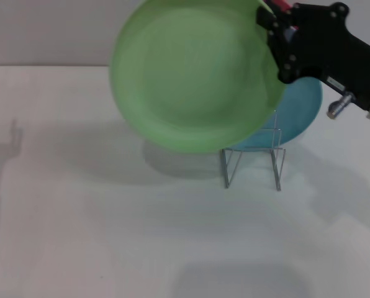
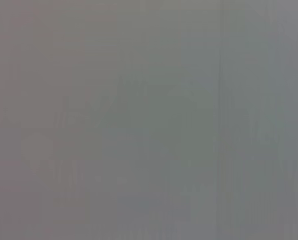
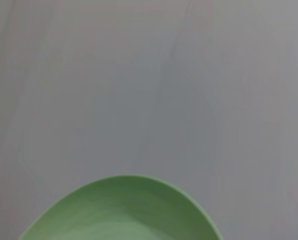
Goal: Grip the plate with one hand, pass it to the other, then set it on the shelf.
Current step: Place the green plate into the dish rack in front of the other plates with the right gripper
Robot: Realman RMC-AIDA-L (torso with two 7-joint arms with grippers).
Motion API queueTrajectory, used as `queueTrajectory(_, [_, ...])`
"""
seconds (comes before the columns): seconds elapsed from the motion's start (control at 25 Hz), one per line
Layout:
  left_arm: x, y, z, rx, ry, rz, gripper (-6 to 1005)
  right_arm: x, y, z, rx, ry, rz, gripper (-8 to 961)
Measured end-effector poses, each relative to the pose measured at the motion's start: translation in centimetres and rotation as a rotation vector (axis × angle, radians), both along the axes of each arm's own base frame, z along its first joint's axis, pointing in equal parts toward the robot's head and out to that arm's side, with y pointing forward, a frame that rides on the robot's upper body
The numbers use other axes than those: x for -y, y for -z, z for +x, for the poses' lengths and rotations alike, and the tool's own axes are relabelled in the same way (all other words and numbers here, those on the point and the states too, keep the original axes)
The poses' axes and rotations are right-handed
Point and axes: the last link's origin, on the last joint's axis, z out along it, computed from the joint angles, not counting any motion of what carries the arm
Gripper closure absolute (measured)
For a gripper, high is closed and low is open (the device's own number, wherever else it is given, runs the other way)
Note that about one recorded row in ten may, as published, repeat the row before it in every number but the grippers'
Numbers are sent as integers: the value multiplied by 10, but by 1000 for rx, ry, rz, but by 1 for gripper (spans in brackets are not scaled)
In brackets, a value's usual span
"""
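Observation:
The light-green plate (image 1: 194,71) hangs in the air, tilted toward the camera, in the upper middle of the head view. My right gripper (image 1: 273,26) is shut on its right rim and carries it. The plate's edge also shows in the right wrist view (image 3: 121,212) over the bare table. The silver wire shelf (image 1: 253,162) stands on the table just below and right of the plate, partly hidden by it. My left gripper is out of view; the left wrist view shows only a plain grey surface.
A turquoise-blue plate (image 1: 300,108) stands in the wire shelf, behind the green plate and the right arm. The white table (image 1: 110,236) stretches to the left and front. A grey wall runs along the back.

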Motion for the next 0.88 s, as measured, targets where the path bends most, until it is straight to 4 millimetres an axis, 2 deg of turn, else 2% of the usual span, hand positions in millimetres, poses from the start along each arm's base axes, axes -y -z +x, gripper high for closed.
queueTrajectory(0.24, [-1,5,-7,-5,-21,-25,413,5,-6,28,-19,-40,37,927])
queueTrajectory(0.36, [-4,9,-9,-7,-30,-45,413,11,-12,42,-25,-116,83,926])
queueTrajectory(0.56, [-7,13,-11,12,-35,-64,413,19,-22,59,-51,-147,144,926])
queueTrajectory(0.88, [-9,21,-10,6,-31,-99,413,19,-36,68,-33,-184,238,927])
